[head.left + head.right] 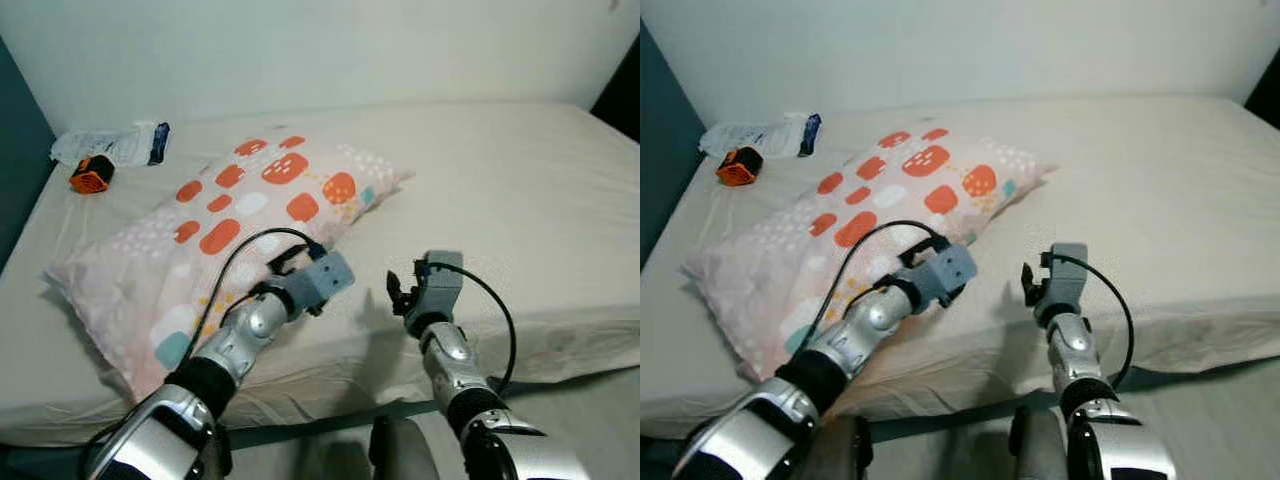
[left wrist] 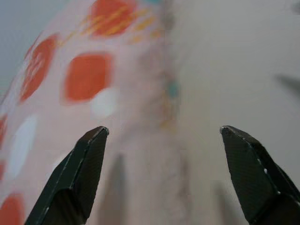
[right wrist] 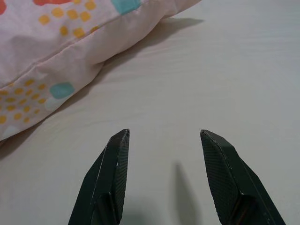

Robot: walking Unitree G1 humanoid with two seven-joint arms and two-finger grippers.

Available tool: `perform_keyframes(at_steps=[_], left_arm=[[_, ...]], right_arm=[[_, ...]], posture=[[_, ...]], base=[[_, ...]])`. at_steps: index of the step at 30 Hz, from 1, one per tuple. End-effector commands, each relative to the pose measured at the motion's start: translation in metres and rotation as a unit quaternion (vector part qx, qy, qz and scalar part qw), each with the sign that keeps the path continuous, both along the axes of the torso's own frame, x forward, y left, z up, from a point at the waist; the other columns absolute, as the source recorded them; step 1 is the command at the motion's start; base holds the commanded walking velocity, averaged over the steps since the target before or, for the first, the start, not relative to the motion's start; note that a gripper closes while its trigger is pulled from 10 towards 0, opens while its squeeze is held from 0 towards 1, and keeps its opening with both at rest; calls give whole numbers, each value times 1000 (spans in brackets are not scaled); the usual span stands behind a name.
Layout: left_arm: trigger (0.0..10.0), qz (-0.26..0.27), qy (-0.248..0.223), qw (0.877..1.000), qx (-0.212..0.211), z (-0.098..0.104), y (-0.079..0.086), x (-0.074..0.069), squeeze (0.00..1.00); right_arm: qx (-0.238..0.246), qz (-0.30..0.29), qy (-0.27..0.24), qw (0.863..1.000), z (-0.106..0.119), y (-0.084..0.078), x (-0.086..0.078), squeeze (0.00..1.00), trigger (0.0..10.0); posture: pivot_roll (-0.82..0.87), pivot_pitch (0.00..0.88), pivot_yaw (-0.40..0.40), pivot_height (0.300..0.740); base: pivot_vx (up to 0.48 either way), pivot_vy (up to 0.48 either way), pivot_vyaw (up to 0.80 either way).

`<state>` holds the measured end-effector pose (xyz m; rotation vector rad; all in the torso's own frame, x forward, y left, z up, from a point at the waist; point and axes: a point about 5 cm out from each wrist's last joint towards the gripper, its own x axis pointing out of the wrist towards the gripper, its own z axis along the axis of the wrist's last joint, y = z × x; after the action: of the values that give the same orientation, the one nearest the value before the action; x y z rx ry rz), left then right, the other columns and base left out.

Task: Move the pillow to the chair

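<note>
On the bed [image 1: 520, 170], the pillow [image 1: 230, 230] lies diagonally, one corner near the front edge, bare mattress to its right. Left gripper [image 2: 164, 133] hovers wide open over its long edge; right gripper [image 3: 164, 136], open and empty, hangs over bare sheet just beside it.

Bare bed [image 1: 520, 180] right of pillow [image 1: 240, 215]: open passage. Orange item [image 1: 89, 175] & packet [image 1: 110, 145] near far-left corner.

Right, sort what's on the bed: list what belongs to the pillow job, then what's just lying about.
Job:
pink pillow with orange patches
open left gripper, at the pillow's edge
open right gripper, over the beige mattress

Lying about:
orange-and-black gadget
clear plastic packet
</note>
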<state>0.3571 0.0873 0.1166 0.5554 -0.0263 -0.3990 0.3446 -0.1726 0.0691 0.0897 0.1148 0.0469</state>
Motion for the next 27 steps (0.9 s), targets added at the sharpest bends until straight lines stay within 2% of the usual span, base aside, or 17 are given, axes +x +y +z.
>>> perform_keyframes(at_steps=[1, 2, 3, 4, 5, 6, 8, 9, 10, 11, 12, 14, 15, 17, 18, 19, 27], left_arm=[[10000, 64, 7, 993, -96, 8, 41, 5, 0], [10000, 64, 7, 993, -96, 8, 41, 5, 0], [10000, 80, -2, 987, -142, 16, 61, 3, 0], [10000, 80, -2, 987, -142, 16, 61, 3, 0], [10000, 99, -18, 978, -184, 24, 85, -1, 0], [10000, 118, -36, 972, -201, 31, 110, -9, 0], [10000, 118, -36, 972, -201, 31, 110, -9, 0], [10000, 136, -52, 968, -205, 36, 132, -19, 0], [10000, 136, -52, 968, -205, 36, 132, -19, 0], [10000, 162, -64, 963, -205, 39, 155, -32, 0], [10000, 162, -64, 963, -205, 39, 155, -32, 0], [10000, 214, -83, 954, -192, 43, 190, -60, 0], [10000, 214, -83, 954, -192, 43, 190, -60, 0], [10000, 244, -99, 946, -190, 48, 206, -84, 0], [10000, 244, -99, 946, -190, 48, 206, -84, 0], [10000, 252, -106, 943, -192, 50, 208, -91, 0], [10000, 245, -99, 943, -203, 53, 203, -120, 0]], right_arm=[[13, 3, -15, 1000, 9, 1, 6, 0, 10000], [13, 3, -15, 1000, 9, 1, 6, 0, 10000], [19, 14, -21, 999, 14, 4, 9, 0, 10000], [19, 14, -21, 999, 14, 4, 9, 0, 10000], [14, 34, -26, 999, 19, 9, 13, 0, 10000], [-10, 60, -24, 998, 22, 17, 16, 0, 10000], [-10, 60, -24, 998, 22, 17, 16, 0, 10000], [-37, 82, -23, 996, 25, 23, 18, 0, 10000], [-37, 82, -23, 996, 25, 23, 18, 0, 10000], [-77, 104, -23, 991, 27, 30, 20, 0, 10000], [-77, 104, -23, 991, 27, 30, 20, 0, 10000], [-160, 147, -40, 975, 35, 44, 24, 0, 10000], [-160, 147, -40, 975, 35, 44, 24, 0, 10000], [-219, 188, -63, 956, 45, 59, 28, 0, 10000], [-219, 188, -63, 956, 45, 59, 28, 0, 10000], [-239, 203, -73, 947, 50, 65, 30, 0, 10000], [-293, 209, -111, 926, 74, 75, 40, 0, 10000]], posture=[[136, 147, -51, 561], [136, 147, -51, 561], [156, 162, -63, 561], [156, 162, -63, 561], [172, 172, -72, 561], [189, 187, -84, 561], [189, 187, -84, 561], [201, 197, -95, 561], [201, 197, -95, 561], [221, 210, -114, 561], [221, 210, -114, 561], [246, 230, -137, 561], [246, 230, -137, 561], [260, 243, -156, 561], [260, 243, -156, 561], [267, 251, -165, 561], [303, 279, -182, 561]], base=[[0, 0, 0], [0, 0, 0], [0, 0, 0], [0, 0, 0], [0, 0, 0], [0, 0, 0], [0, 0, 0], [0, 0, 0], [0, 0, 0], [0, 0, 0], [0, 0, 0], [0, 0, 0], [0, 0, 0], [0, 0, 0], [0, 0, 0], [0, 0, 0], [0, 0, 0]])
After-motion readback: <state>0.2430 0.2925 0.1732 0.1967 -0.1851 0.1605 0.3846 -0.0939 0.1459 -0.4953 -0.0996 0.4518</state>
